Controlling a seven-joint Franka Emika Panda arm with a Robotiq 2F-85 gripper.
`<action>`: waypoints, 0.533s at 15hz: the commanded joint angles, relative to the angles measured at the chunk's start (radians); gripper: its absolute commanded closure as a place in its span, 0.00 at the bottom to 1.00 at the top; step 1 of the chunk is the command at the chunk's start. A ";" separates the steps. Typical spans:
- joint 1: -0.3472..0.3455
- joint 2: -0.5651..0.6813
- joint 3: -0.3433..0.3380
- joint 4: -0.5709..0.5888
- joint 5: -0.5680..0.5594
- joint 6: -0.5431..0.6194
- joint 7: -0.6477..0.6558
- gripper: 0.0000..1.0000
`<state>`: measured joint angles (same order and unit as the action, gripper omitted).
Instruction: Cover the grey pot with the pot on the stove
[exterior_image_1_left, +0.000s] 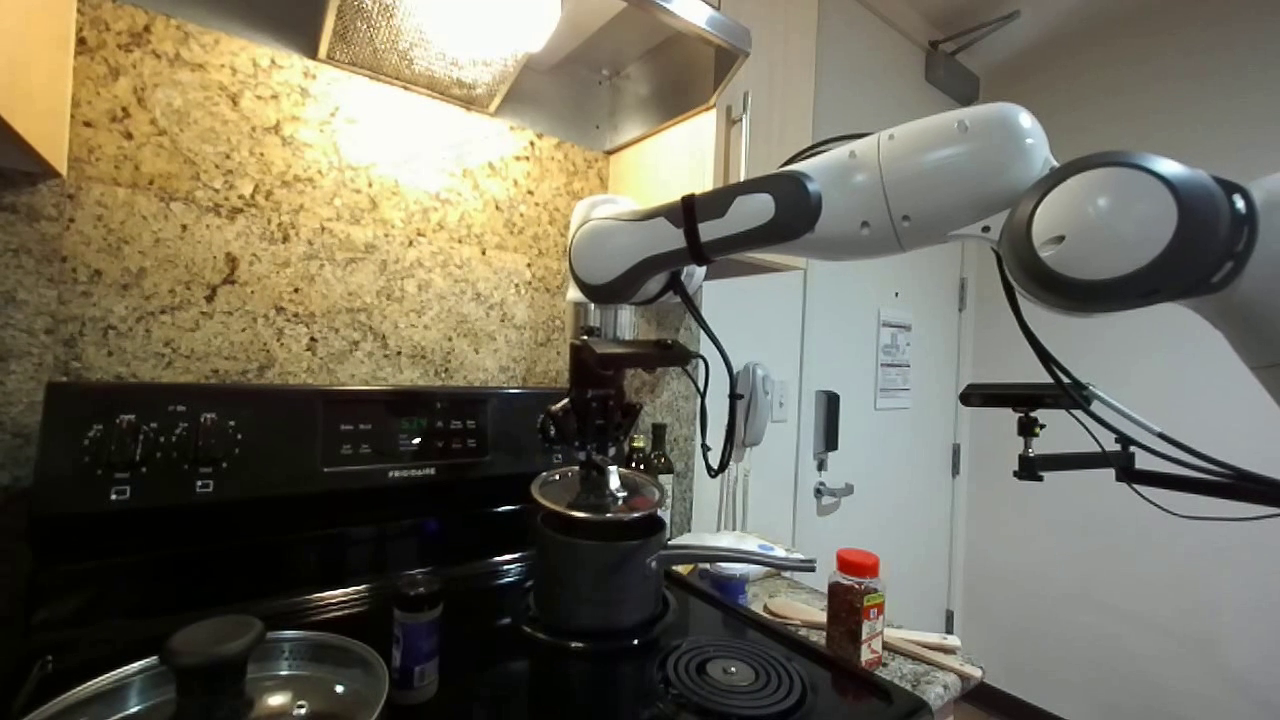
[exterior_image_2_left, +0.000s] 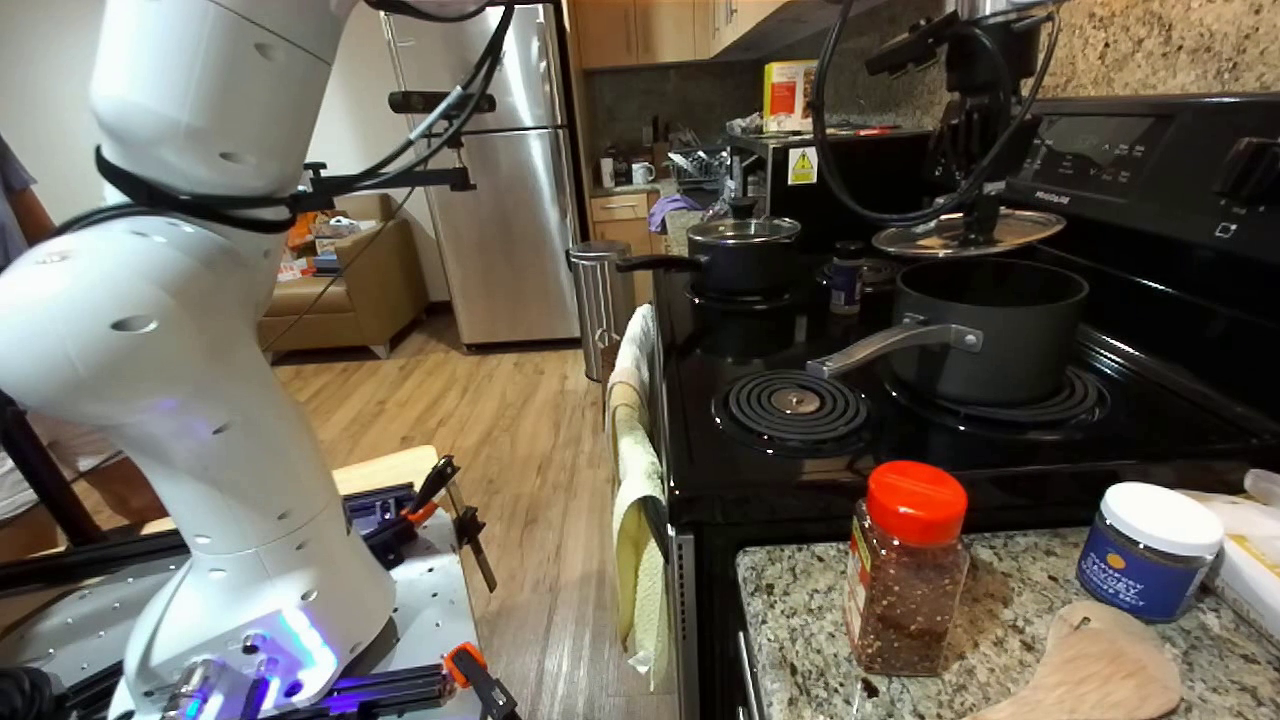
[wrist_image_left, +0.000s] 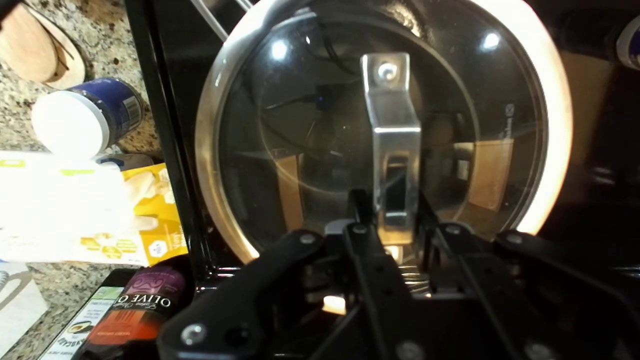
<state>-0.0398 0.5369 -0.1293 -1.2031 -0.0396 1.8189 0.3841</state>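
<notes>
— Fingers first: pinched narrow on both sides of the steel strap handle, right?

— Looks so. Holding the glass lid just above the grey pot on the rear burner, apparently clear of the rim, slightly tilted in an exterior view.

— Lower away, then?

— Not quite. Level out, check centring in both exterior views, then come down slowly and straight. Might pivot in so thin a grip, so wait for even contact all round before spreading the fingers, then lift away without dragging.

— And the containers, left to right?

— Begin with the lidded saucepan: impossible to make out anything inside. Next, see the dark-capped jar with a blue label, too well wrapped to show any contents. Then back to the grey pot, too dark inside to tell of any food.

— And beyond the pot?

— Find the olive oil bottle, with no telling how full. Then reach the savory salt jar, capped in white and mostly covered by its label. Last, note the red-capped jar, apparently filled well up with crushed red pepper flakes.
</notes>
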 joint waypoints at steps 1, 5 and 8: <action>-0.004 0.003 0.004 0.007 0.005 -0.007 0.006 0.95; -0.006 0.008 0.007 0.003 0.024 -0.001 0.026 0.95; -0.005 0.008 0.005 0.002 0.040 -0.003 0.072 0.95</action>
<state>-0.0395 0.5531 -0.1289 -1.2031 -0.0344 1.8190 0.4028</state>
